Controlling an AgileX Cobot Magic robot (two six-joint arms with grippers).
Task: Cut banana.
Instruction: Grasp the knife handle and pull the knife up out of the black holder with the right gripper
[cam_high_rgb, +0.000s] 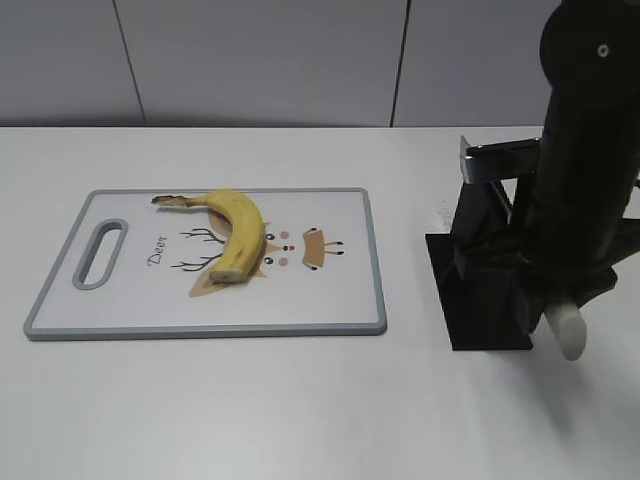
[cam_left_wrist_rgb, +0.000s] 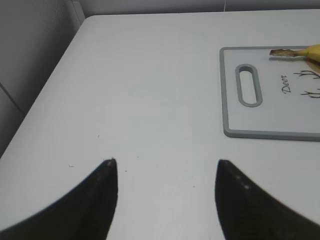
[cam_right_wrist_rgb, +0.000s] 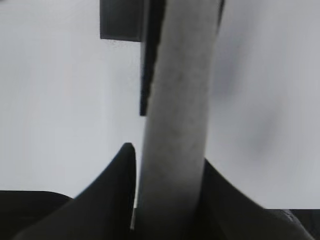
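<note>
Now the banana (cam_high_rgb: 238, 237) lies on the cutting board (cam_high_rgb: 350, 290), near its middle, with the dry stem toward the board's handle hole and the cut end toward the front edge. I judge it light and soft, with a smooth peel that can roll or slide under a blade, so it would be best held near the stem end, away from where the blade comes down.

To the right, well apart from the board, stands a black knife stand (cam_high_rgb: 487, 290). The right pincer (cam_right_wrist_rgb: 167, 200) is clamped on the pale knife handle (cam_right_wrist_rgb: 177, 115), which passes between its fingers; in the exterior view the handle's end shows below the arm. The blade itself I cannot see clearly.

The left pincer (cam_left_wrist_rgb: 166, 187) hangs over bare table (cam_left_wrist_rgb: 150, 90) with its fingers apart and nothing between them, near the board's left edge.

Between stand and board the table looks free, so the knife has room to travel. The table's left edge is close to the left arm.
</note>
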